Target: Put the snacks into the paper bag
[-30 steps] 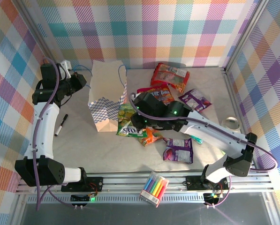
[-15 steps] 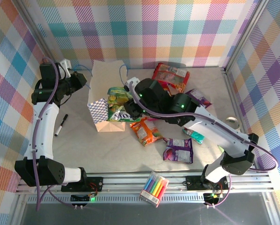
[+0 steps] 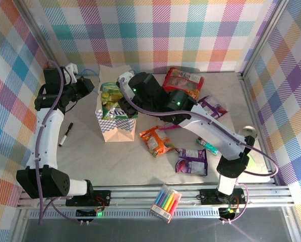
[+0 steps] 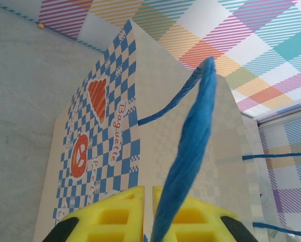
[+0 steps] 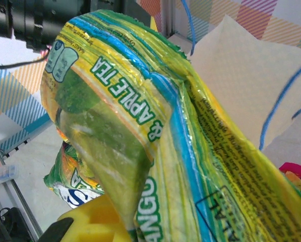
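Right pincer (image 3: 124, 89) grips your green-yellow packet (image 3: 111, 98) over the bag (image 3: 115, 128) mouth, 11 o'clock on the tabletop (image 3: 89, 156). Left pincer (image 4: 147, 201) sits at the blue handle (image 4: 190, 141). Other snacks (image 3: 157, 141) lie toward 3 o'clock.

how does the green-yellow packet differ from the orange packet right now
The green-yellow packet is off the table, pinched by the right gripper above the mouth of the paper bag; the orange packet lies loose on the table beside the bag. The green-yellow packet hangs bent and creased; the orange packet lies roughly flat. Both are glossy, crinkly snack packets, and neither is fully inside the bag yet.
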Controlling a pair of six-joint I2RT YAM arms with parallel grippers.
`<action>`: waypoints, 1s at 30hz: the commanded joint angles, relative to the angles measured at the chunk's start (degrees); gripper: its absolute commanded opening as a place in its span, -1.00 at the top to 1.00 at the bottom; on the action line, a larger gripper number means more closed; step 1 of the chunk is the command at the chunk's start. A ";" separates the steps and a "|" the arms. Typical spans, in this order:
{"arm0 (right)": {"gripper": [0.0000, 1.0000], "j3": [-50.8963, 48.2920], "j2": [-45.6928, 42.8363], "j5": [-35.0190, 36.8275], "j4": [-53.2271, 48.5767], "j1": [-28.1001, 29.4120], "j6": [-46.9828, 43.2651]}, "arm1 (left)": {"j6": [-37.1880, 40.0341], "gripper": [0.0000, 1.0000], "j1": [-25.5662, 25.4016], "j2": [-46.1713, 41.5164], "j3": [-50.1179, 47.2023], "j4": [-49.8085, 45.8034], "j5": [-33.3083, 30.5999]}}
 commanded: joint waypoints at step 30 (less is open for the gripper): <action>0.74 10.89 10.40 -10.20 16.18 -7.18 7.65 | -0.29 0.71 0.71 -1.58 1.81 -1.28 3.59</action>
